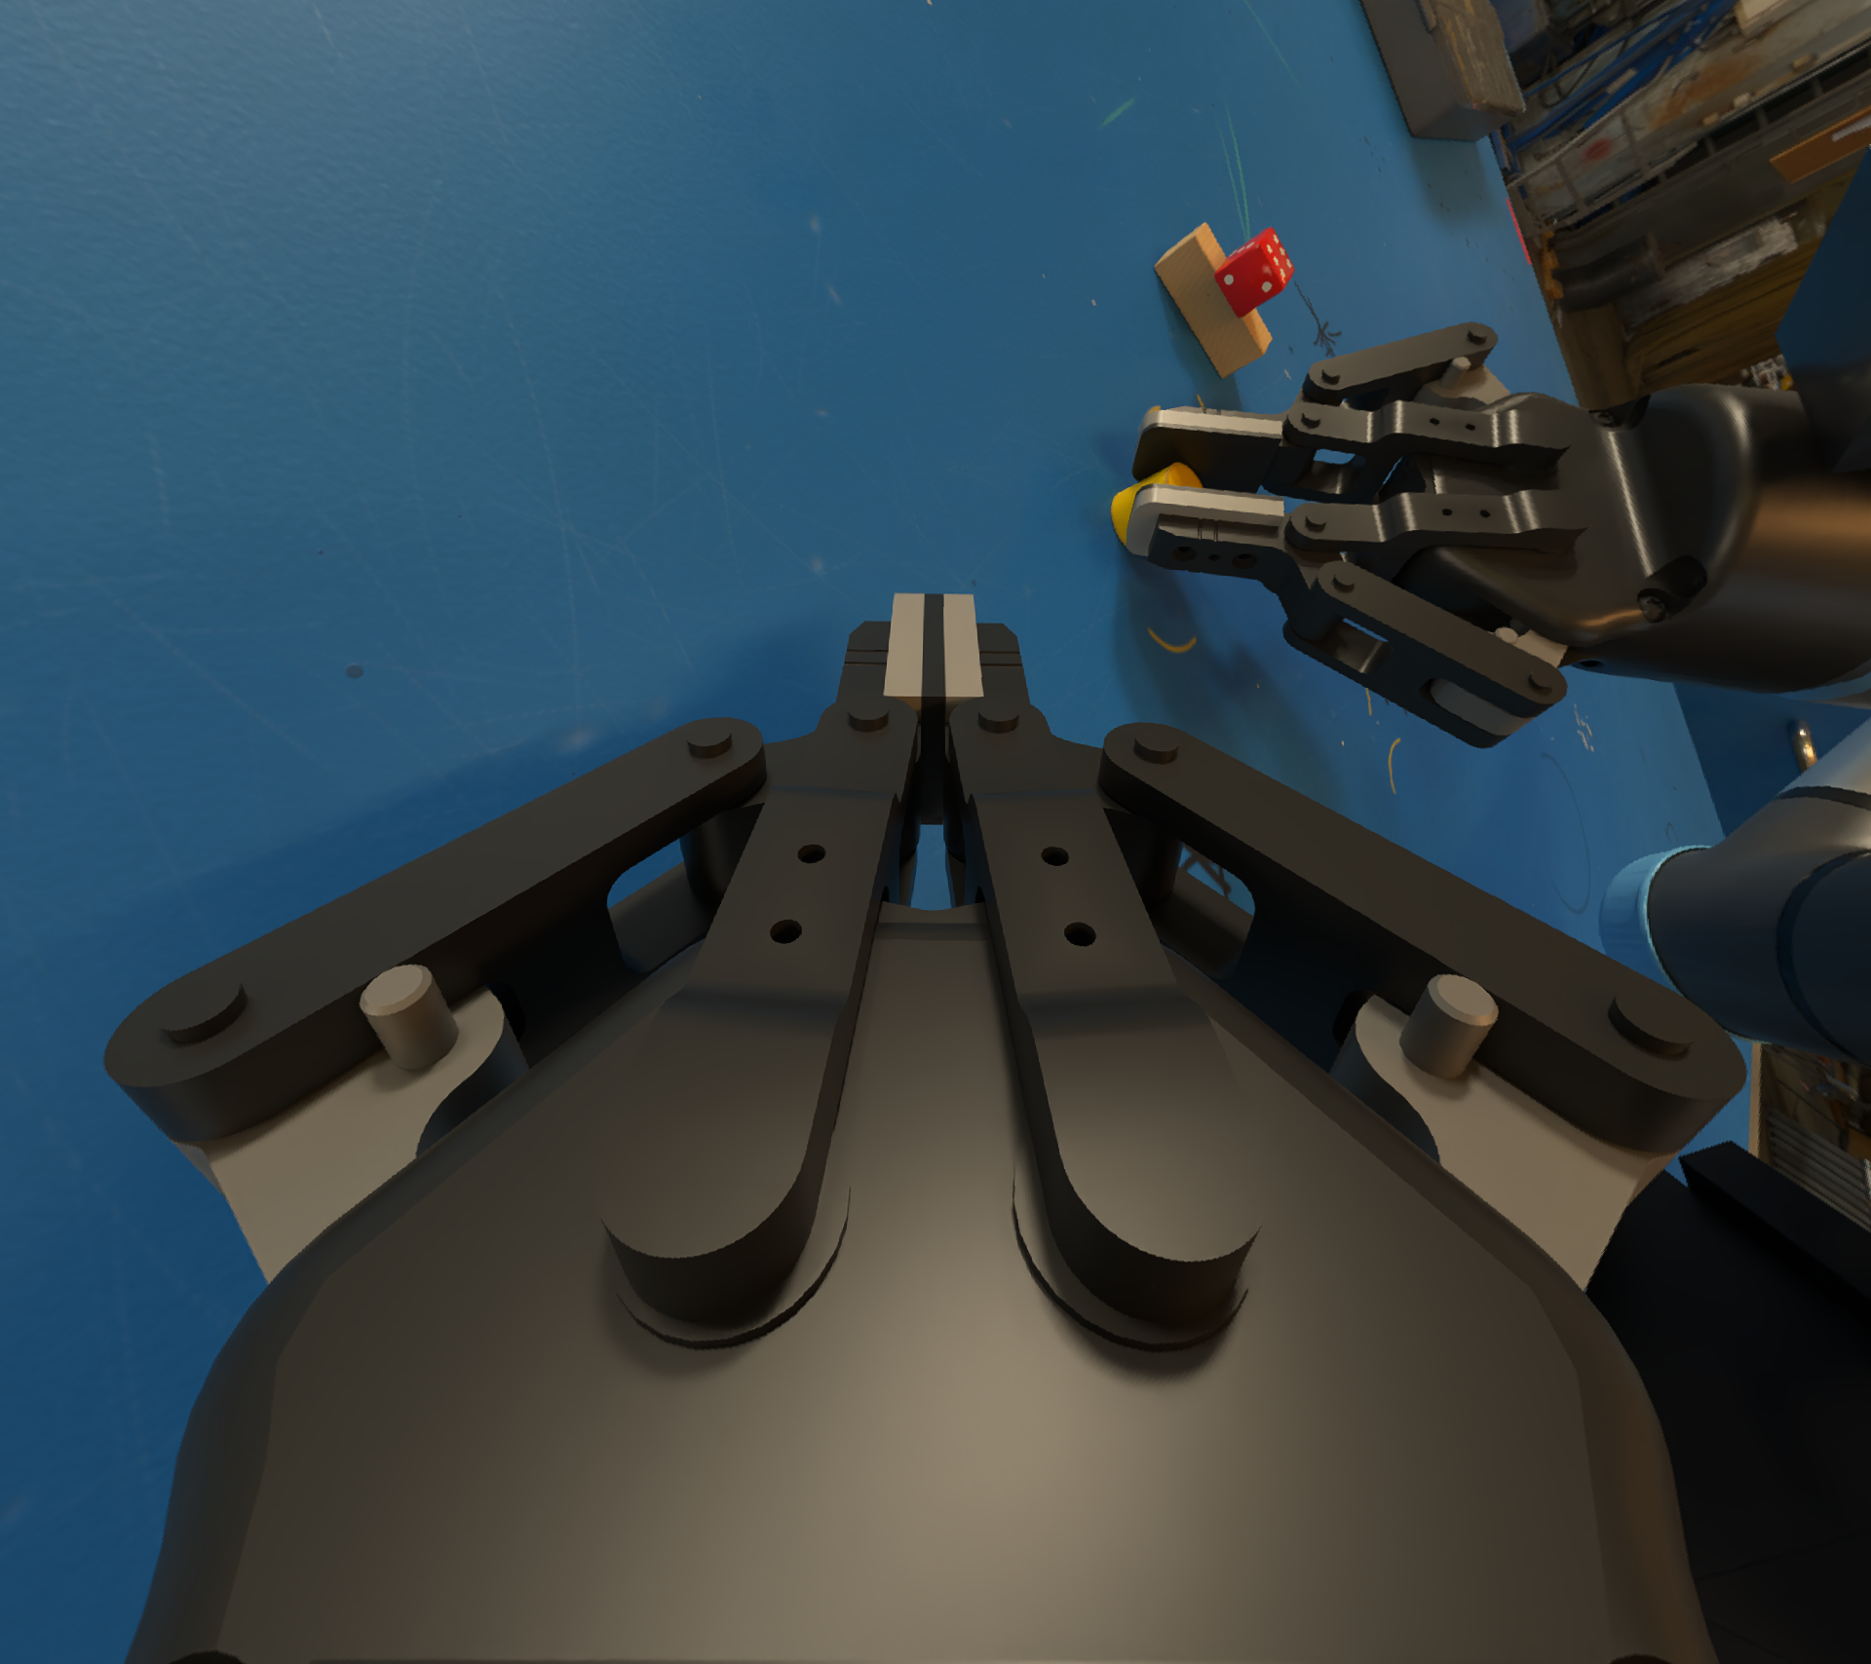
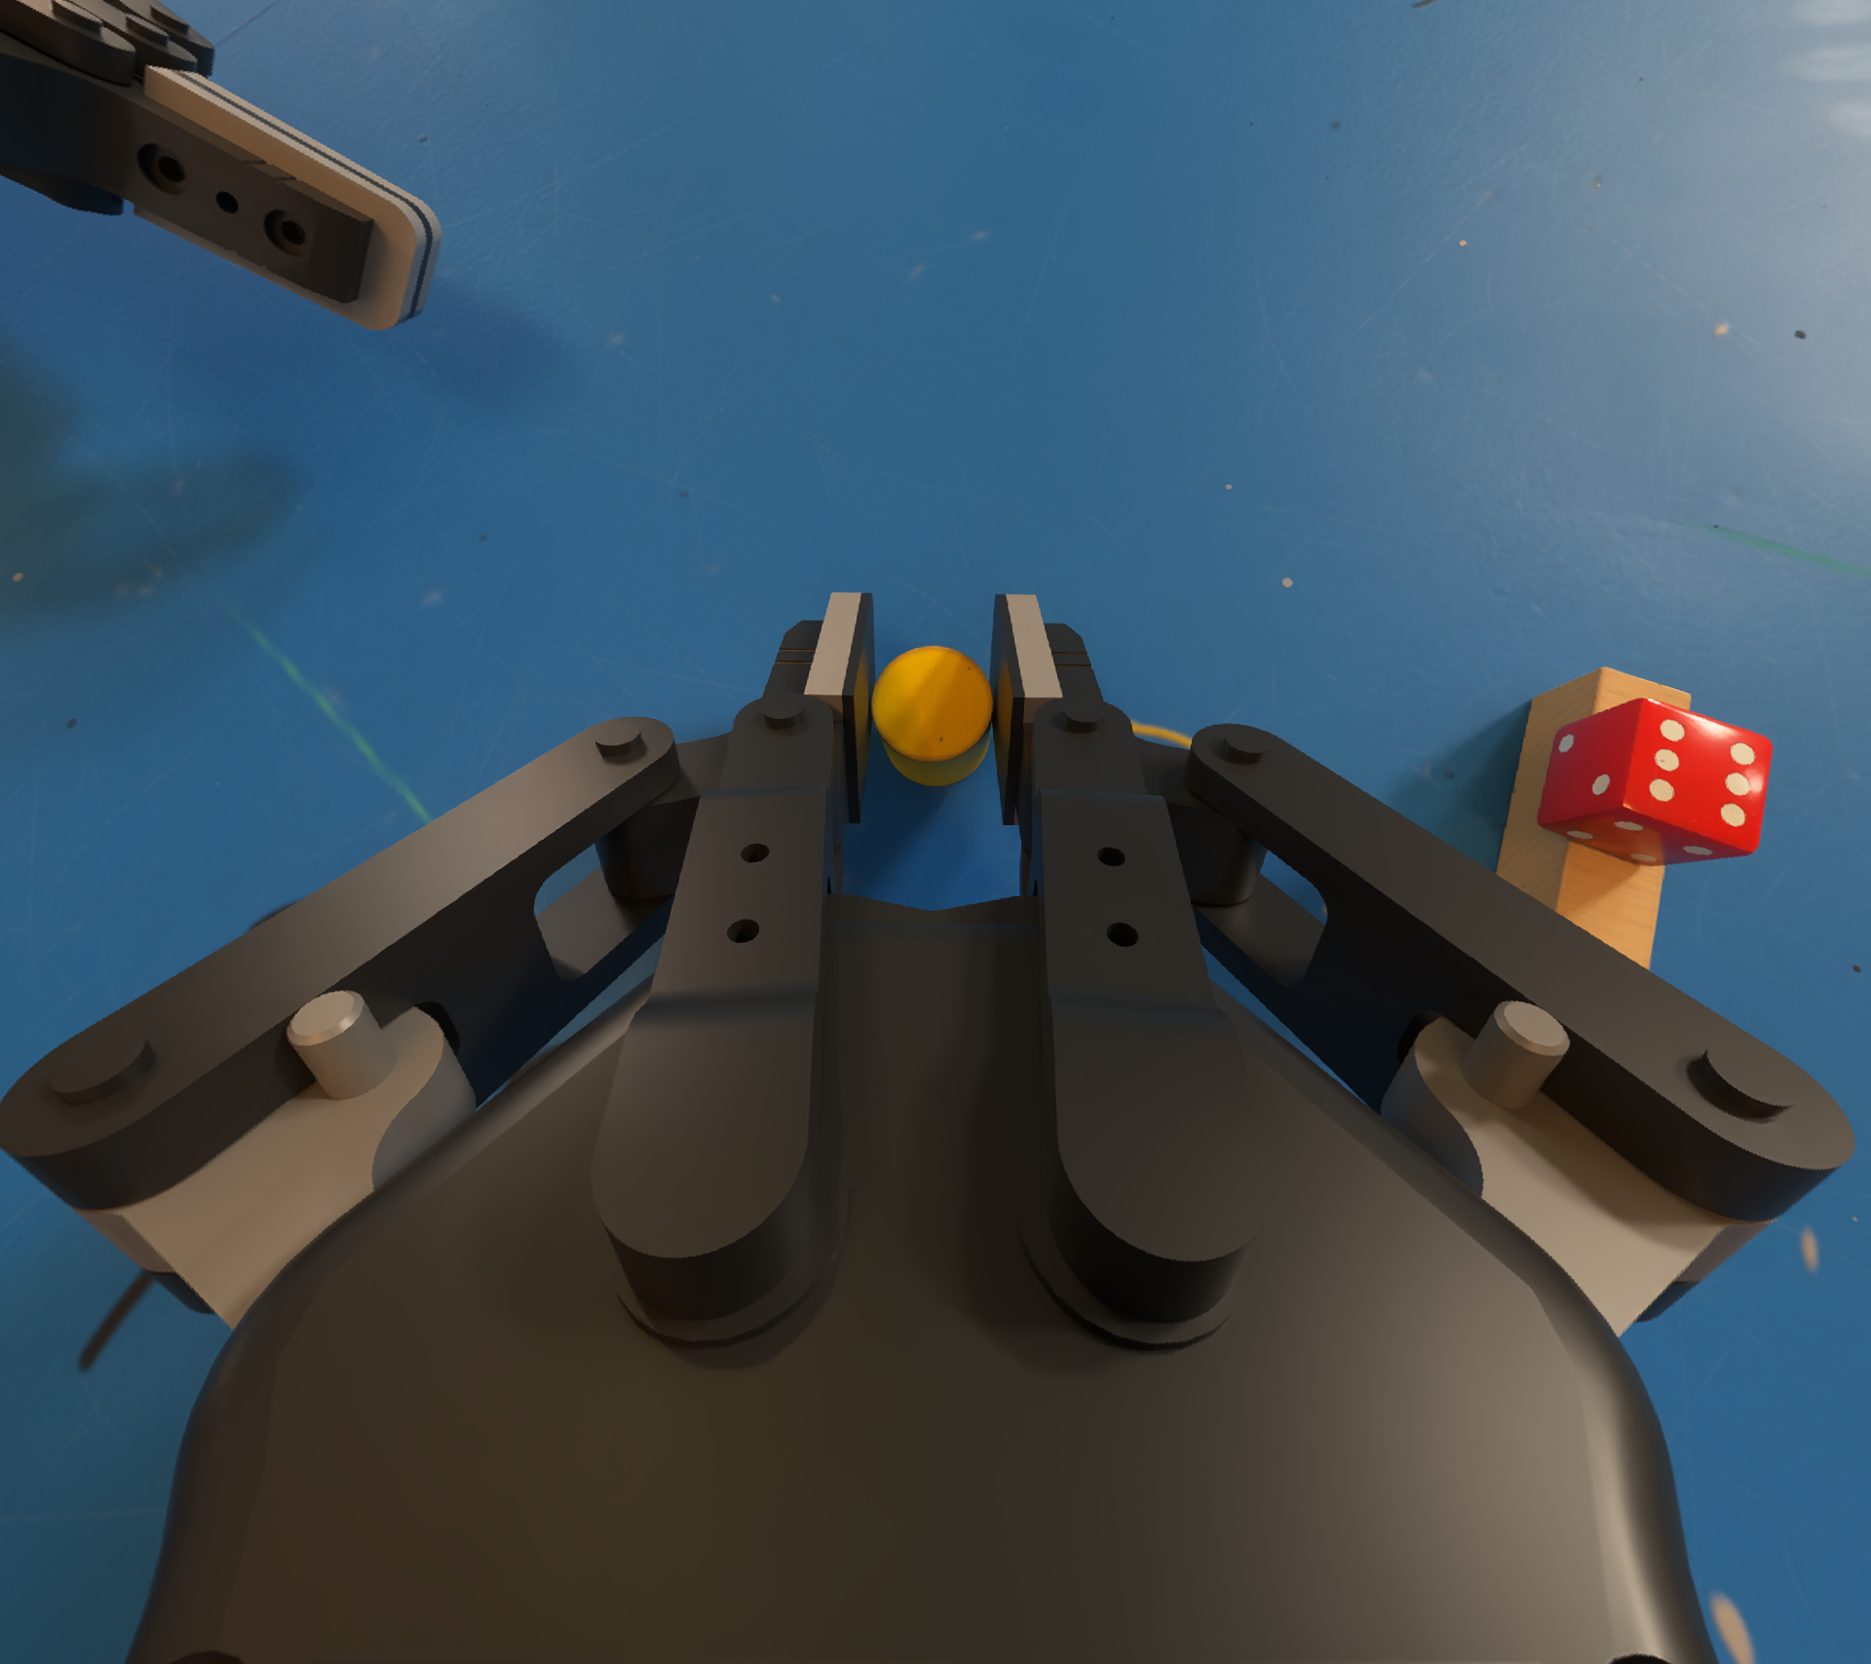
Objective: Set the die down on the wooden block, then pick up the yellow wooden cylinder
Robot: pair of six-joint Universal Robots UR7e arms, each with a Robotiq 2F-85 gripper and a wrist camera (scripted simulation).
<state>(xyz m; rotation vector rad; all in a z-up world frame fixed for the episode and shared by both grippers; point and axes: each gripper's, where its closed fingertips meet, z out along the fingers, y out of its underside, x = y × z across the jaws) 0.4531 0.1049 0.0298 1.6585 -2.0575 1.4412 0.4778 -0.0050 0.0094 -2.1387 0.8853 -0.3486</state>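
Right wrist view, right gripper (image 2: 932, 704) pointing down, fingers straddling yellow cylinder (image 2: 931, 701).

The table (image 2: 1215, 300) is a blue, faintly scuffed and scratched surface with a dull sheen. The wooden block (image 2: 1579, 897) shows pale, matt grain, while the red die (image 2: 1660, 780) and yellow wooden cylinder (image 2: 931, 699) look smooth and glossy. Both grippers wear matt dark plastic-like links with pale grey pads (image 2: 835, 644).
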